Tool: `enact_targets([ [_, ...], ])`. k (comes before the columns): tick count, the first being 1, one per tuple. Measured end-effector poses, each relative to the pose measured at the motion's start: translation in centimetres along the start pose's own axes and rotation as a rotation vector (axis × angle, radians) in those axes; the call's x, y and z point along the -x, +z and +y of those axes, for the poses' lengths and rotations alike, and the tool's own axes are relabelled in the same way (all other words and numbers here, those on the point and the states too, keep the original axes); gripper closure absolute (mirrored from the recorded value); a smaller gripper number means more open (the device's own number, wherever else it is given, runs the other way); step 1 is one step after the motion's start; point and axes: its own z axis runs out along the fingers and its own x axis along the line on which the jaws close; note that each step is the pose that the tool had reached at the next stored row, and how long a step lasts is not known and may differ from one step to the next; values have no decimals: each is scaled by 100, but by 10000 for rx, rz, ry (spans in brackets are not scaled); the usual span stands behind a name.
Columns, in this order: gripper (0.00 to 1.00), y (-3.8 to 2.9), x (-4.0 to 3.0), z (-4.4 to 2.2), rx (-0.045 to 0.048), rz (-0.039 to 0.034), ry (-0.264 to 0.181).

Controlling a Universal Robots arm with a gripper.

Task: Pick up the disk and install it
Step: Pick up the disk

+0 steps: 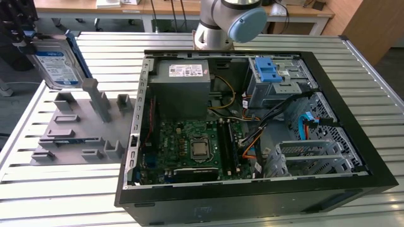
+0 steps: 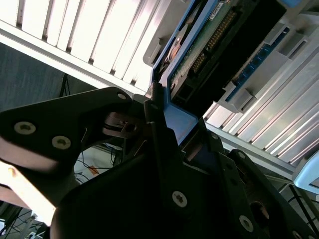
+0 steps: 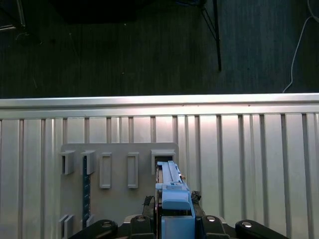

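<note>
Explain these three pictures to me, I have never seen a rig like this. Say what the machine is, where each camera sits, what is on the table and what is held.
The machine is one robot arm, seen at the back of a slatted metal table. The exterior view is taken from off the arm; both wrist views come from cameras riding near the arm's end. On the table lie an open computer case and, on the exterior view's left, a grey holder with upright slots. The gripper has its jaws shut on the disk, a silver drive with blue rails, held upright over the holder. The first wrist view looks down along its blue edge; the second wrist view shows its circuit-board underside.
</note>
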Motion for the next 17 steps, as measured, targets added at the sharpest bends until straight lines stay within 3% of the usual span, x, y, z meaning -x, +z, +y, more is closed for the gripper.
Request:
enact_targets([
  [17,64,-98,17,4,1,0,0],
])
